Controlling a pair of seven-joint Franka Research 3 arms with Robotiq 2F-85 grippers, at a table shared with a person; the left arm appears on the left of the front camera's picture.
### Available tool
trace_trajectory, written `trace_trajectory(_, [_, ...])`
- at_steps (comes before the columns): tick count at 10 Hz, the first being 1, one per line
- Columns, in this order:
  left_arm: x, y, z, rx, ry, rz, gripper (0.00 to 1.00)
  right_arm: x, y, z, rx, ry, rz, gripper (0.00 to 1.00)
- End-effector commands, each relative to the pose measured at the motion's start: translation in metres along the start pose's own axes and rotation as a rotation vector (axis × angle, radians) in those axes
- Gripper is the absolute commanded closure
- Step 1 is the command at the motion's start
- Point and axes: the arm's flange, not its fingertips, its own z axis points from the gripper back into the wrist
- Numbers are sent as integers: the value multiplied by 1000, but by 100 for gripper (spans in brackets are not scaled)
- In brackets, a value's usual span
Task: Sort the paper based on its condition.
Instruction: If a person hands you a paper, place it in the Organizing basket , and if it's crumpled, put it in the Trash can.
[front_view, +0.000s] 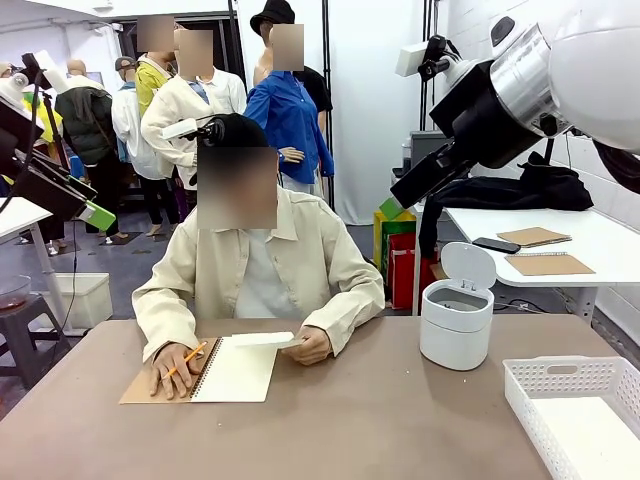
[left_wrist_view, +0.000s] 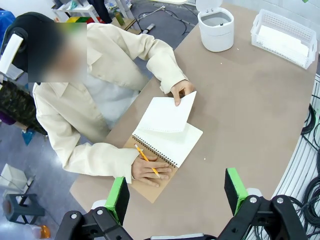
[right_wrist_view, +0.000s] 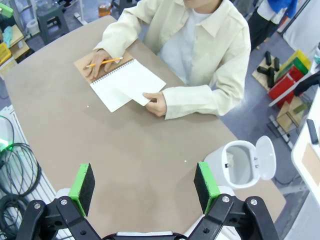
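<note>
The person at the far side lifts a white sheet of paper (front_view: 262, 340) (left_wrist_view: 165, 112) (right_wrist_view: 142, 85) by its edge off an open spiral notebook (front_view: 238, 372) (left_wrist_view: 175, 142). Their other hand (left_wrist_view: 147, 170) rests on the brown cover with an orange pencil. More white paper (left_wrist_view: 282, 42) (front_view: 590, 440) lies flat in the white latticed basket (front_view: 560, 372) (left_wrist_view: 261, 22). Both arms hang high over the table. My left gripper (left_wrist_view: 176, 192) is open and holds nothing, above the near edge by the notebook. My right gripper (right_wrist_view: 144, 185) is open too, over bare tabletop.
A white round bin (front_view: 455, 330) (left_wrist_view: 216, 30) (right_wrist_view: 240, 165) with its lid up stands on the right side of the brown table (front_view: 380, 420), beside the basket. Behind it stands a second table with brown pads and a phone. Cables hang off the near table edge.
</note>
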Motion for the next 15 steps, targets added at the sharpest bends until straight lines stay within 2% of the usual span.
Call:
trace_trajectory(1, [0,0,0,1,0,0,0,0,0,-1,-3,-4,0,0])
trace_trajectory(15, [0,0,0,1,0,0,0,0,0,-1,-3,-4,0,0])
